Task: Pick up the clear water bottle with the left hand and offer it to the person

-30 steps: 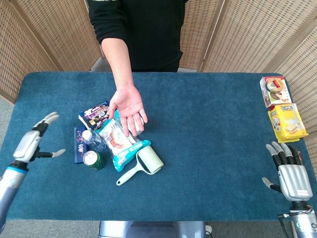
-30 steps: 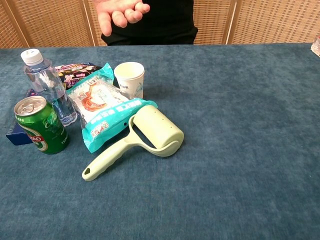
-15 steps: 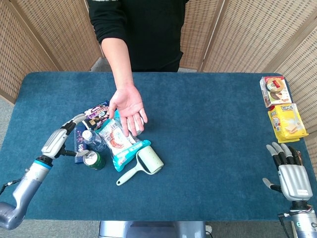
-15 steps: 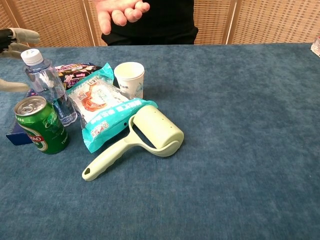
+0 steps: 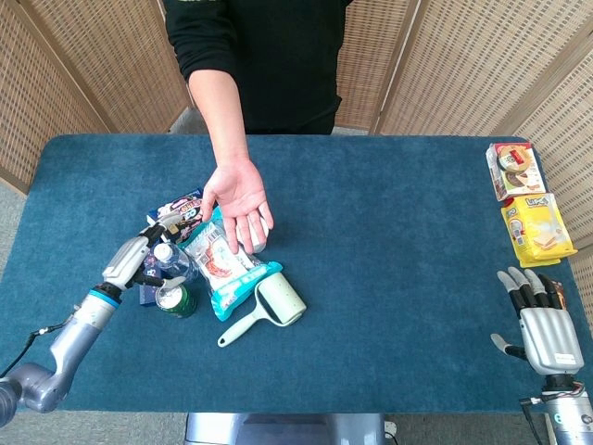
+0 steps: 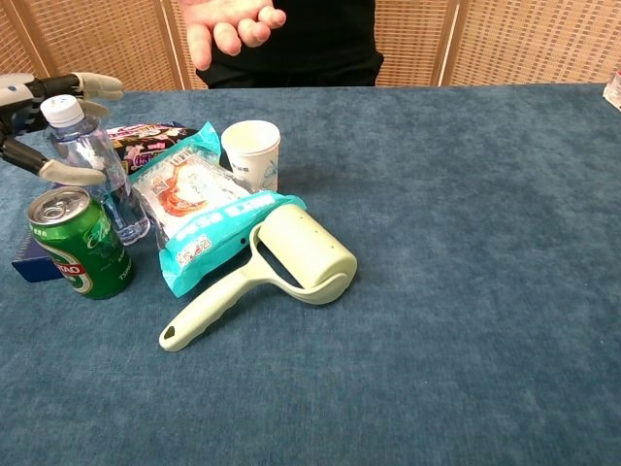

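The step in hand looks like positioning for the grasp. The left hand [image 5: 139,260] sits at the clear water bottle [image 6: 95,165], fingers spread around its upper body, one finger [image 6: 92,85] reaching past the white cap and the thumb across the front; whether they press the plastic yet cannot be told. The bottle stands upright at the near left of the cluster, just beside the green can [image 6: 80,241] and the teal snack bag [image 6: 199,218]. A good grasp would likely wrap low enough on the body to avoid tipping, then lift straight up before swinging (the can is close enough to be knocked). The right hand [image 5: 545,326] rests at the near right, fingers extended and holding nothing.

Nearest lies the lint roller [image 6: 281,257], then the paper cup [image 6: 252,153] farther back. The person's hand [image 5: 239,197] waits palm up above the cluster. The blue cloth table [image 5: 389,260] carries snack packets [image 5: 523,199] at its far right; wicker screens [image 5: 83,65] stand behind.
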Robot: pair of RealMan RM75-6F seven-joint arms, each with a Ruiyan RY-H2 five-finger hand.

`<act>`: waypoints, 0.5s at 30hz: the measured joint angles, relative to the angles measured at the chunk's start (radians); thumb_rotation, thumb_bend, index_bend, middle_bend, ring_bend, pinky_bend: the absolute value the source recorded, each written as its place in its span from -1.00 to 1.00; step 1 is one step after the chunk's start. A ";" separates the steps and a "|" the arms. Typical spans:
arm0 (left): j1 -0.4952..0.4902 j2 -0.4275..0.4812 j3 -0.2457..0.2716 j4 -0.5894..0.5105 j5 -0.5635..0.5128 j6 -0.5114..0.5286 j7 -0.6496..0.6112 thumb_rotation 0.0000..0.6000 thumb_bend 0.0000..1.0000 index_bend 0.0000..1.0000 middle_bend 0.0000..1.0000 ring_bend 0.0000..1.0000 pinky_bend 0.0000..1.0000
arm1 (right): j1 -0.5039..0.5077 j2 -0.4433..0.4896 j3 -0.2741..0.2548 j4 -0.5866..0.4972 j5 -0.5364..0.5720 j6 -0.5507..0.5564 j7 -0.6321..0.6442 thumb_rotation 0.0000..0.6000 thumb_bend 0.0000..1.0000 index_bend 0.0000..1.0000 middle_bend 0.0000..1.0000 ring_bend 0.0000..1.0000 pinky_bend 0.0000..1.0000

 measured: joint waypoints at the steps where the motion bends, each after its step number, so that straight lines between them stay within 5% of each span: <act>1: -0.002 -0.006 0.000 0.005 0.000 0.001 -0.003 0.92 -0.85 -1.00 -1.00 -1.00 -0.82 | 0.000 0.000 0.000 0.000 0.001 -0.001 0.001 1.00 -1.00 -0.99 -1.00 -0.96 -0.94; 15: -0.023 -0.088 0.008 0.109 -0.014 -0.008 -0.062 0.93 -0.85 -1.00 -1.00 -1.00 -0.82 | 0.008 -0.003 -0.004 0.002 0.015 -0.026 -0.004 1.00 -1.00 -0.99 -1.00 -0.95 -0.94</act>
